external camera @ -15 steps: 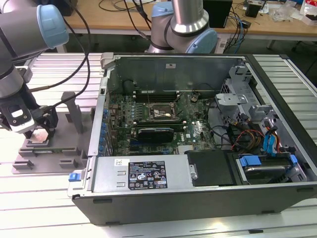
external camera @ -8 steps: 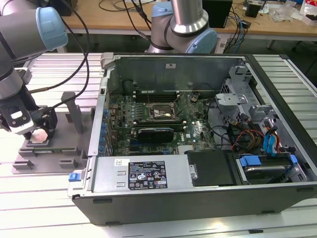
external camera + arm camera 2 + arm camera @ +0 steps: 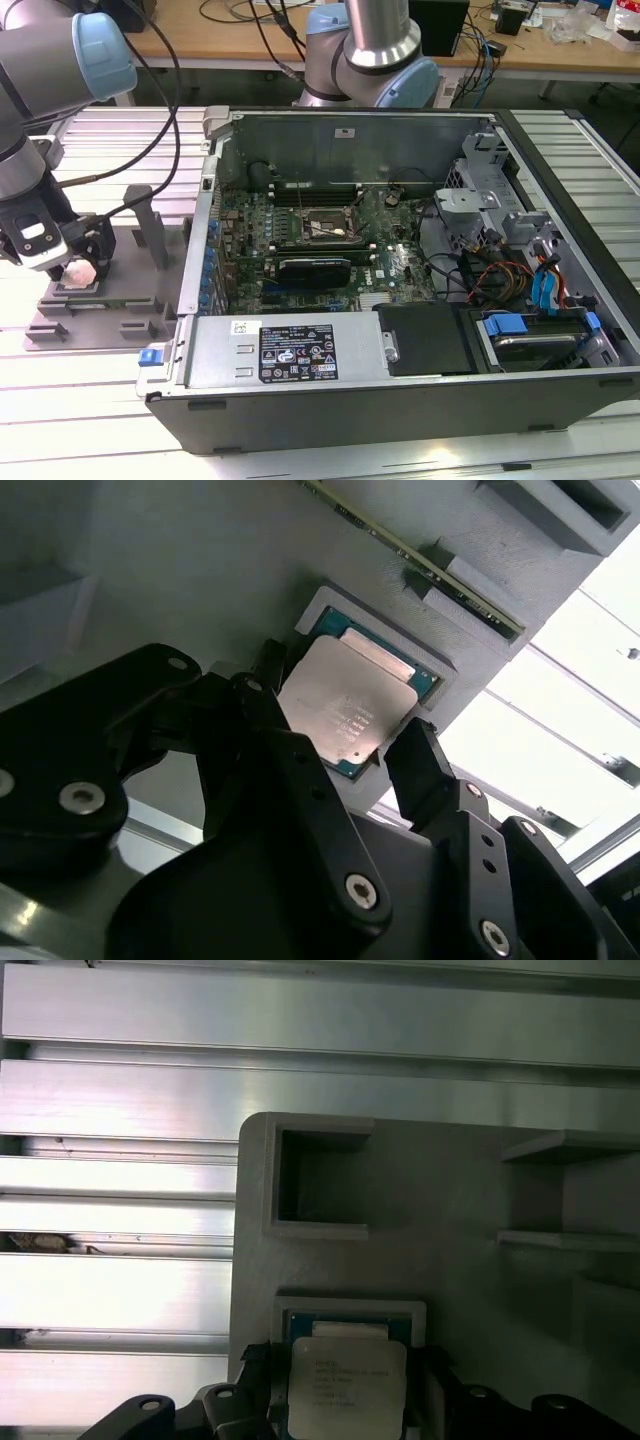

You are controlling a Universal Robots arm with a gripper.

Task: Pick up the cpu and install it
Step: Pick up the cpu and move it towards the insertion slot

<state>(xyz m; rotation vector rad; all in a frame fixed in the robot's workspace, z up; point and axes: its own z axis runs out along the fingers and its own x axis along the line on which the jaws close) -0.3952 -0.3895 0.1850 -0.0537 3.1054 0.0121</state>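
Note:
The cpu (image 3: 345, 705), a flat square chip with a silvery top, lies in a shallow pocket of the grey fixture block (image 3: 200, 570). It also shows in the first wrist view as the cpu (image 3: 347, 1385), with a green edge around it. My gripper (image 3: 340, 712) is down over it, with one black finger (image 3: 262, 685) on each side of the chip. A thin gap shows on both sides in the first wrist view, so the gripper (image 3: 345, 1365) is open around the chip. In the exterior view my gripper (image 3: 77, 272) hangs over the fixture (image 3: 95, 315) at the exterior view's left.
An open computer case (image 3: 400, 400) lies to the exterior view's right of the fixture, with its motherboard and black socket frame (image 3: 322, 225) exposed. Upright grey posts (image 3: 150, 225) stand on the fixture. A second arm's base (image 3: 370, 50) stands behind the case.

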